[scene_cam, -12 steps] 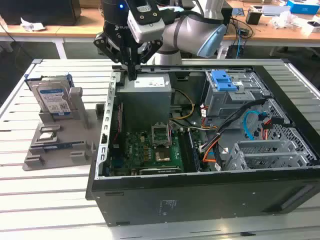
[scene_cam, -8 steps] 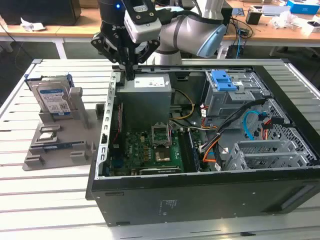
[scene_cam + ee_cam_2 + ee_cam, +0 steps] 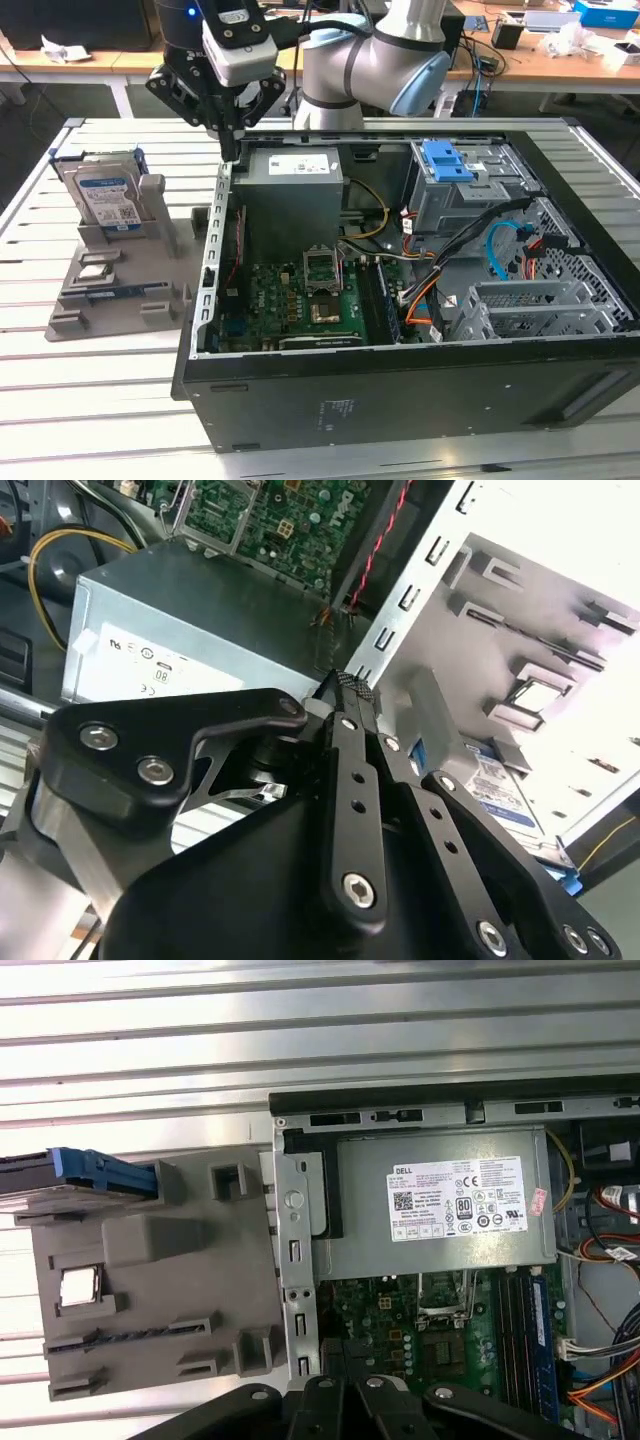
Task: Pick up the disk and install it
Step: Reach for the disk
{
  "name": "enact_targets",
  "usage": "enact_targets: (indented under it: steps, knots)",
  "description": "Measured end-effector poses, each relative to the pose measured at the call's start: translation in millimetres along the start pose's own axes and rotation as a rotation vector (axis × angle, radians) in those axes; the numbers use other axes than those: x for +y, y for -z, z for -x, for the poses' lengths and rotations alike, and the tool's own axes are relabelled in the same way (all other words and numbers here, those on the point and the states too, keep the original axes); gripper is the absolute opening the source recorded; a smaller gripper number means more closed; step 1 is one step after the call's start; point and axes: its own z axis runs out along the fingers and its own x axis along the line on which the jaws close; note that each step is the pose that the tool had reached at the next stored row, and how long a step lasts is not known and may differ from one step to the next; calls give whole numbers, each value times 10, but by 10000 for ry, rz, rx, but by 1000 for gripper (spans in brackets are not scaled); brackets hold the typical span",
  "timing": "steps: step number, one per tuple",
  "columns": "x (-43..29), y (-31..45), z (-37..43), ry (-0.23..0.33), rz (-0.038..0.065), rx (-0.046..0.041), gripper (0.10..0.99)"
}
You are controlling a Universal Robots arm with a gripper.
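**Disk upright in the grey stand**

The disk (image 3: pixel 104 193) is a flat silver hard drive with a white-and-blue barcode label. A bright blue plastic frame (image 3: pixel 101 1172) runs around its edges. It stands on edge in a slot at the far end of the grey stand (image 3: pixel 110 290), at the stand's back corner on the exterior view's left. Its label faces the exterior camera. It leans slightly back.

— Disk (image 3: pixel 103 195)?
— Smooth silver metal; glossy paper label (image 3: pixel 108 205); bright blue plastic frame (image 3: pixel 100 1172).
— Holder (image 3: pixel 115 290) beneath?
— Grey plastic, matt.
— Power supply box (image 3: pixel 290 200)?
— Dull grey sheet metal; white paper sticker (image 3: pixel 300 163).
— Case (image 3: pixel 400 400), table (image 3: pixel 90 400)?
— Black painted metal, matt, bare steel inside; ribbed pale metal, satin sheen.
— Gripper (image 3: pixel 352 688)?
— Black links, matt, with bright screw heads.
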Motion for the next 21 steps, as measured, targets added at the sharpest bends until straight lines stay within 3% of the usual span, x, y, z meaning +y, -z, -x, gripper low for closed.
enact_targets:
  steps: [8,21]
  knots:
    - [-13,5,-176,0,0,0,106]
    - [-40,14,-535,0,1,0,106]
